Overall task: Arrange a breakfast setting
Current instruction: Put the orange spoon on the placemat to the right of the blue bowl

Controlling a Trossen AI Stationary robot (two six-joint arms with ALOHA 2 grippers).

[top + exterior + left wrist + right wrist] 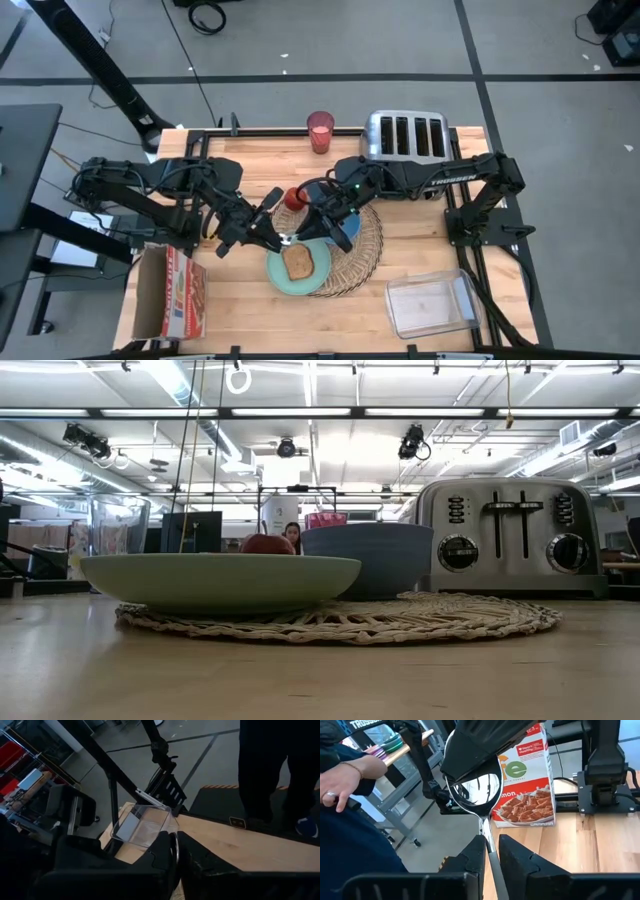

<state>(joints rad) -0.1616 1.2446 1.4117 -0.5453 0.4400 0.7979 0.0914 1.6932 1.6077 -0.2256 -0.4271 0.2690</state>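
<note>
Above the teal plate (300, 270), both grippers meet on the spoon (476, 790): the right gripper (491, 851) pinches its metal neck, and the left gripper (274, 238) is clamped on the spoon's other end. On the wooden table (420, 250) the plate carries a toast slice (298, 262) on the woven placemat (440, 617). Farther back stand the blue bowl (368, 555), toaster (512, 535) and pink cup (320, 131).

Grey concrete floor (400, 40) crossed by dark seams surrounds the wooden tabletop (420, 250); long ceiling strip lights (450, 412) (several rows) glow overhead.
</note>
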